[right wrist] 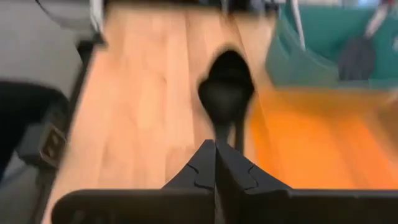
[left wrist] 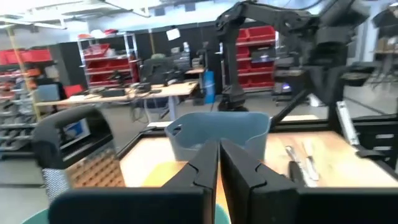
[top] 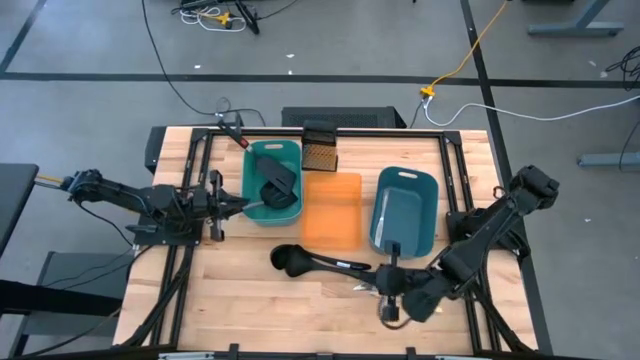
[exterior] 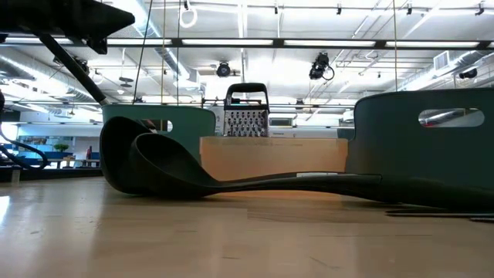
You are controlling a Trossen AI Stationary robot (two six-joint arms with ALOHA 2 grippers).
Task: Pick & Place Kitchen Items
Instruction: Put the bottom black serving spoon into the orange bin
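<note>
Two black ladles (top: 295, 260) lie side by side on the table in front of the orange tray (top: 332, 210), handles pointing to the table's right; they also show in the low view (exterior: 154, 166). A black-headed spatula (top: 278, 180) lies in the teal tray (top: 255, 160). Another spatula (top: 386, 222) lies in the blue tray (top: 425, 200). Small cutlery pieces (top: 365, 290) lie near the front. My right gripper (right wrist: 216, 158) is shut, just at the free end of the ladles' handles (right wrist: 229, 130). My left gripper (left wrist: 219, 162) is shut and empty at the teal tray's left wall. My right gripper's shut fingers (right wrist: 205, 165) point along the ladle's handle from the table's right side, at its free end. The fingers hide the handle's tip, so I cannot tell whether they touch it. The ladle lies flat on the table.
A box grater with a black handle stands at the back between the trays. The three trays stand in a row across the table's middle. Bare wood lies at the front left (top: 250, 310). Black frame rails run along the table's sides.
</note>
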